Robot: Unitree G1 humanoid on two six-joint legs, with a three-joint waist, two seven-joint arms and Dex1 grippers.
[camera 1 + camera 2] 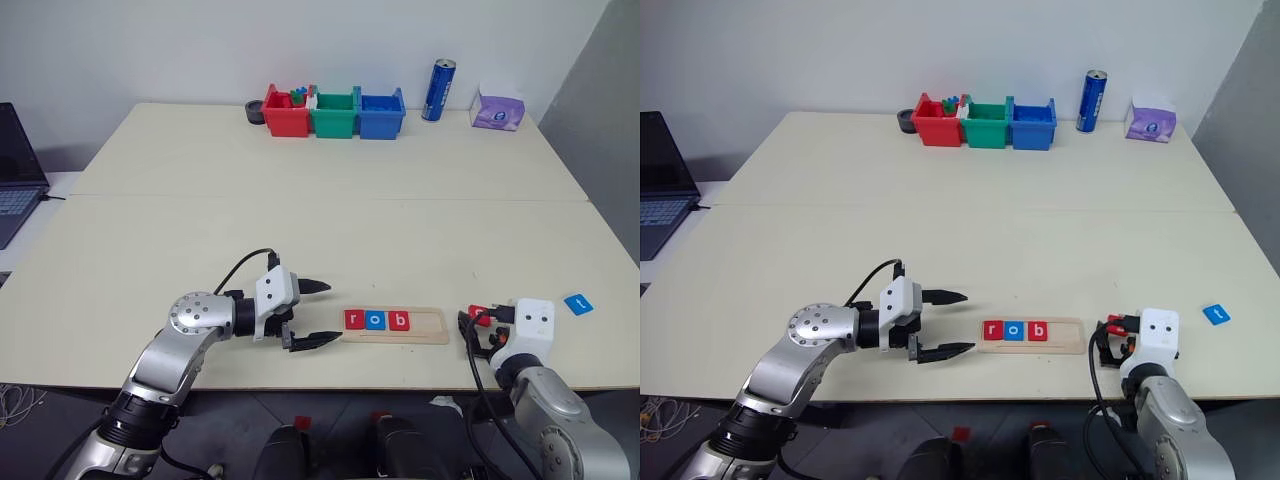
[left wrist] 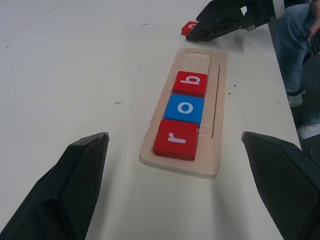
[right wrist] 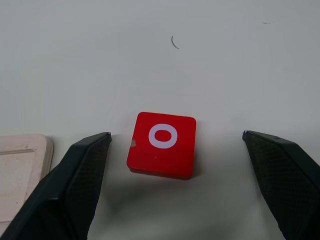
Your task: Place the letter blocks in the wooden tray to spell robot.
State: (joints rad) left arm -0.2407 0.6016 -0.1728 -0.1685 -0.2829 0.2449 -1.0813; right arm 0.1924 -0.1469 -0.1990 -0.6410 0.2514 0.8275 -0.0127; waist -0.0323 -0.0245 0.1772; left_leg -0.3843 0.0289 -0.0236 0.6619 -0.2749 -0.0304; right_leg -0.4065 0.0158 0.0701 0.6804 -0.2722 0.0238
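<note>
The wooden tray [image 1: 430,325] lies near the table's front edge. In its groove sit a red r [image 1: 354,320], a blue o [image 1: 375,321] and a red b [image 1: 399,321]; the groove's right part is bare. My left gripper [image 1: 332,312] is open just left of the tray, pointing at its end. A red o block [image 3: 161,144] lies flat on the table right of the tray. My right gripper [image 3: 176,133] is open, with a finger on either side of this block and apart from it. A blue block [image 1: 578,304] lies further right.
Red [image 1: 286,112], green [image 1: 334,114] and blue [image 1: 381,114] bins stand at the table's back, with a blue can [image 1: 438,90] and a purple tissue pack [image 1: 498,110] to their right. A laptop [image 1: 15,170] sits at far left. A person's leg [image 2: 295,45] shows beyond the table edge.
</note>
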